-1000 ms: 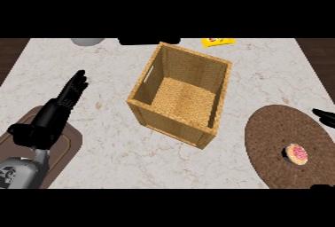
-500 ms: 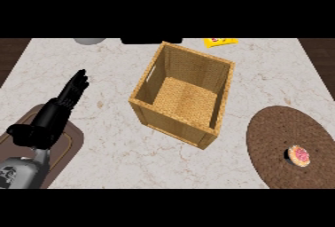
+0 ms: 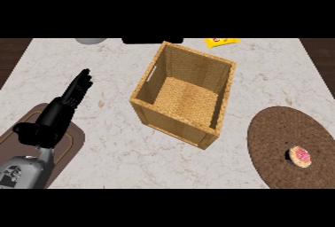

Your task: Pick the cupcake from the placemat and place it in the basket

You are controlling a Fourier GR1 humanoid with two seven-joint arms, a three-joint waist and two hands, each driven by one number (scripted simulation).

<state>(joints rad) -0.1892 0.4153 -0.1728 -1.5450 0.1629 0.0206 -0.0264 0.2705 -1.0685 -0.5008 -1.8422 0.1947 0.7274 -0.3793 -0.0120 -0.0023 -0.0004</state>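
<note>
Head view: cupcake (image 3: 301, 156) on placemat (image 3: 281, 146), apparently untouched; right robot hand unseen

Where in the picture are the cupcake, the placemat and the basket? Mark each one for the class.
cupcake (image 3: 301, 155), head view, on its pink top.
placemat (image 3: 271, 133), head view, on a bare brown part.
basket (image 3: 222, 106), head view, on its right inner wall.

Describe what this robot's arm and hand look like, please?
Only the left arm shows: a grey, rounded forearm with a small dark marking on its shell, coming in from the lower left. It ends in a black left hand with slim black fingers and a thicker black wrist. No cables are visible. The right hand is out of view.
</note>
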